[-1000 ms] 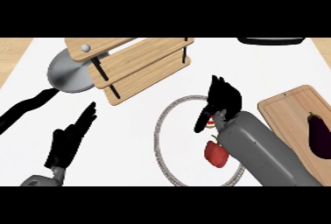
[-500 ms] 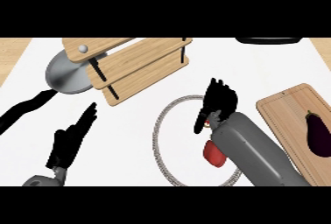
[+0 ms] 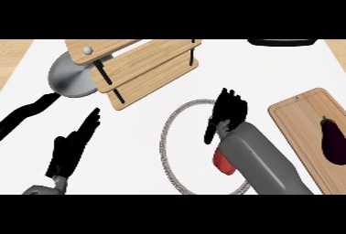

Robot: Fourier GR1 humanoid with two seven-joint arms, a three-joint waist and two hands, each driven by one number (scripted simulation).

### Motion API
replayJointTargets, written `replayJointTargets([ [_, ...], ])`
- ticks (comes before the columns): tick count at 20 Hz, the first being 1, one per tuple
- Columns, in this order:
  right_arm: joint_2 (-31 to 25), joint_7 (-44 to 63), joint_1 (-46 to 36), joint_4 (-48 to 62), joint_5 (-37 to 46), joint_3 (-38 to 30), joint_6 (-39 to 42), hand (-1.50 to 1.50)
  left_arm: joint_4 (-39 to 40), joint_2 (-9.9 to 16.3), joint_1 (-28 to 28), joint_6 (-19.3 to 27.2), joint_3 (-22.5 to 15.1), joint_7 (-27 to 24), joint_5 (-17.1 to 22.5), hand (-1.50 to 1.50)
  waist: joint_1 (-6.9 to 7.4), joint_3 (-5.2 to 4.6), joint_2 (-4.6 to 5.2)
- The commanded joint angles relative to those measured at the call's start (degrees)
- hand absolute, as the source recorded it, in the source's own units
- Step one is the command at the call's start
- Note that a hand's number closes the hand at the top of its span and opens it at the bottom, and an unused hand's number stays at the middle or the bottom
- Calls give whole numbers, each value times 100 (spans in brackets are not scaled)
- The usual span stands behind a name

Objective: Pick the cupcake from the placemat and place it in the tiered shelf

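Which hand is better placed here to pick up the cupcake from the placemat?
The right hand. It is over the round placemat, and a red fruit or vegetable, not the cupcake, shows beside its forearm. The left hand is open near the lower left, off the placemat.

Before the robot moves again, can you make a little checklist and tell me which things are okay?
1. Right hand over the round placemat: ok.
2. Cupcake in view: not ok; the right hand hides it.
3. Right hand holding the cupcake: cannot tell, the hand and forearm cover that spot.
4. Wooden tiered shelf upright and in view at upper left: ok.
5. Left hand open, resting at lower left, away from the placemat: ok.
6. Eggplant lying on the cutting board, off to the right of the placemat: ok.
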Motion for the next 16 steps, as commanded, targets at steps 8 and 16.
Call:
replayJointTargets([
  [8,432,636,195,554,556,-399,46,-150,-11,-240,-20,88,13,158,-215,0,11,-11,20],
  [16,779,-638,110,1449,1119,-667,-522,150,-12,-259,-49,-190,161,244,-331,0,59,-9,40],
])
